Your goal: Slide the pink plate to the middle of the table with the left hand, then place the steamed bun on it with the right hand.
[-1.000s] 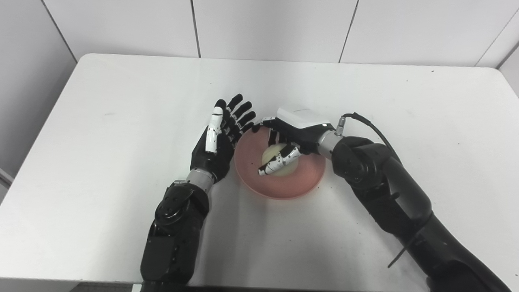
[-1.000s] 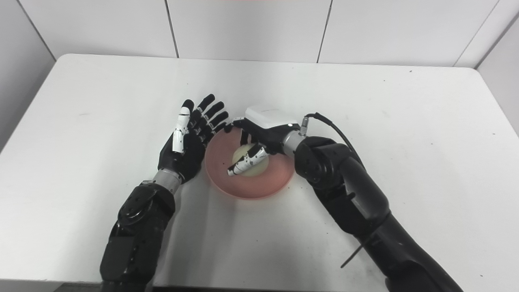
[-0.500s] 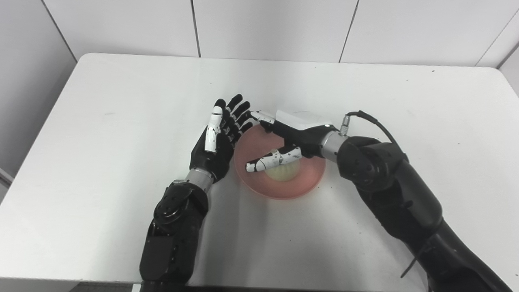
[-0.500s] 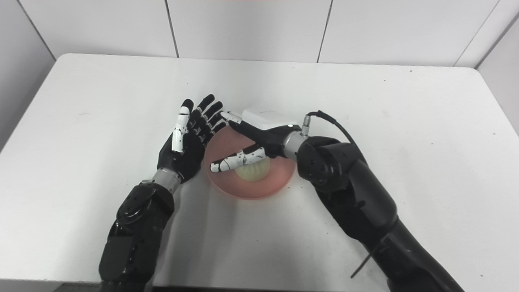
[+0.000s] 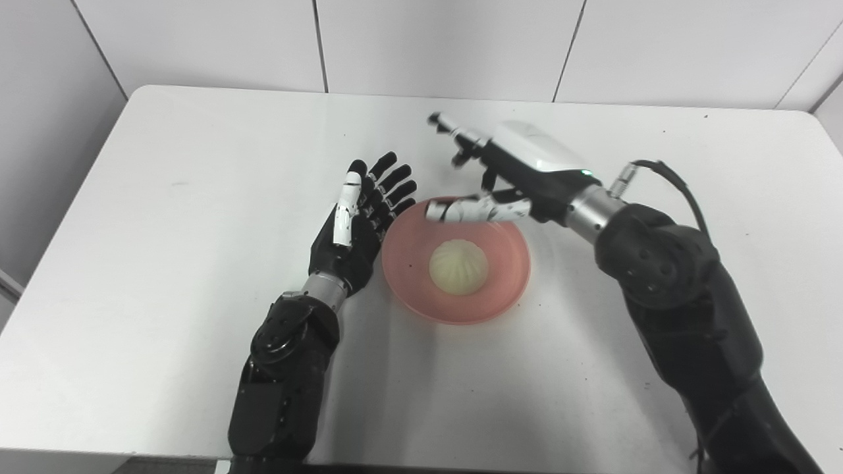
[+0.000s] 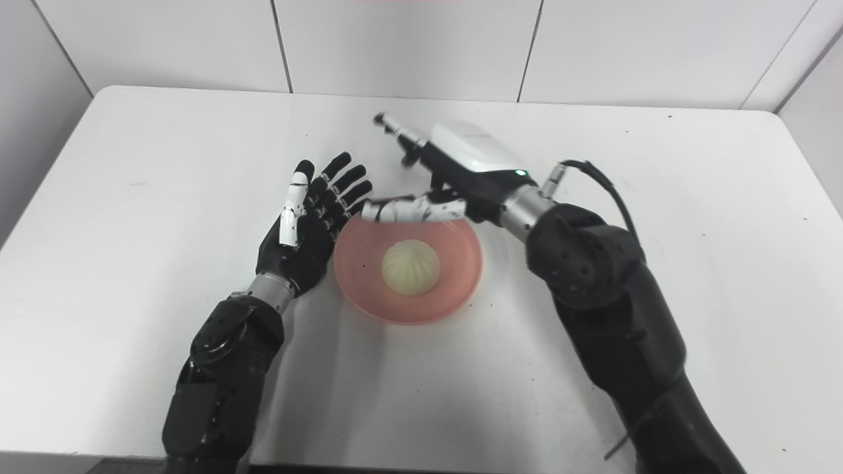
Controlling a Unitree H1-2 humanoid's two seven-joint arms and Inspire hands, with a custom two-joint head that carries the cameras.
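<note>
White table (image 5: 197, 131), pale panelled wall behind. Steamed bun (image 5: 458, 266) resting mid pink plate (image 5: 507, 289), plate near table centre. Right hand (image 5: 504, 178) raised beyond far rim, fingers spread, empty. Left hand (image 5: 352, 227) spread wide, touching or just beside plate's left edge. Bun likely soft, light, easily dented; best cupped gently round the sides. Plate probably stiff, slides easily.

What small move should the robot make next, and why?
Probably draw the right robot hand back to its own side: it is open and raised clear, the steamed bun already sits on the pink plate, and the left robot hand waits open beside the rim.
</note>
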